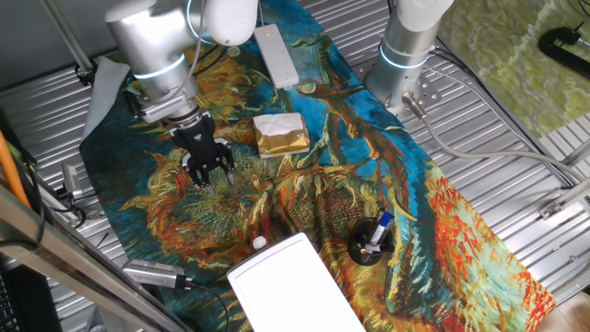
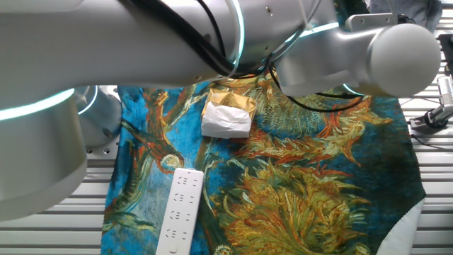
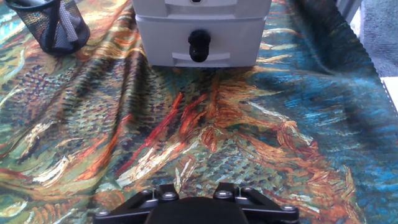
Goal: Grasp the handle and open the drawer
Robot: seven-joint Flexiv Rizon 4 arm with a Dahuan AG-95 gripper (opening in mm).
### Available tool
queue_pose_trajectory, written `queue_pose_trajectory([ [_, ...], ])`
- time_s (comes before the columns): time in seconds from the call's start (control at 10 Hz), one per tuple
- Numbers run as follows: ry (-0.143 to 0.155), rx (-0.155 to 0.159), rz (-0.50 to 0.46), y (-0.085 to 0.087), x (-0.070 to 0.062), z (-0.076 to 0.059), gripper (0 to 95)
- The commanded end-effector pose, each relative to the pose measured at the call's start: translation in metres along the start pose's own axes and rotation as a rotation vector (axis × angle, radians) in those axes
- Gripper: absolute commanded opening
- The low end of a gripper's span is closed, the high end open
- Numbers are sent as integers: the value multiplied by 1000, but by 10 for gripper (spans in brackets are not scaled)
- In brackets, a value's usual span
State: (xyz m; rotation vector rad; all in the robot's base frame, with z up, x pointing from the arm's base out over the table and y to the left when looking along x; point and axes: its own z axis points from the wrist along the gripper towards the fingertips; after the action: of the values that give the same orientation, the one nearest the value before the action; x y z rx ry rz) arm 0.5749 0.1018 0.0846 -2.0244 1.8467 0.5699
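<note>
One fixed view: gripper (image 1: 206,171) open, empty, hovering at ten o'clock; drawer (image 1: 293,286) down at six. Hand view: handle (image 3: 199,45) dead ahead, twelve o'clock. Small, slick, probably stiff plastic; pinch the knob squarely.

One fixed view looks down steeply from high above the bench (image 1: 516,111), at the end where the white drawer (image 1: 295,286) box sits, facing the arm's base. The other fixed view sits lower at the opposite end, so close that the arm fills its upper half. Both share the gold-foil block (image 1: 280,135) and power strip (image 1: 277,53). The hand view sits low over the cloth (image 3: 249,143), looking along it at the drawer's handle (image 3: 199,45), fairly near.
</note>
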Motion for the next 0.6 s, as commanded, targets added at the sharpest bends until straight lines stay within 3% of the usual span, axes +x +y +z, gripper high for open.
queue_pose_trajectory([
  [0.1,3,-2,7,0,0,0,380],
  [0.6,2,-2,13,0,0,0,380],
])
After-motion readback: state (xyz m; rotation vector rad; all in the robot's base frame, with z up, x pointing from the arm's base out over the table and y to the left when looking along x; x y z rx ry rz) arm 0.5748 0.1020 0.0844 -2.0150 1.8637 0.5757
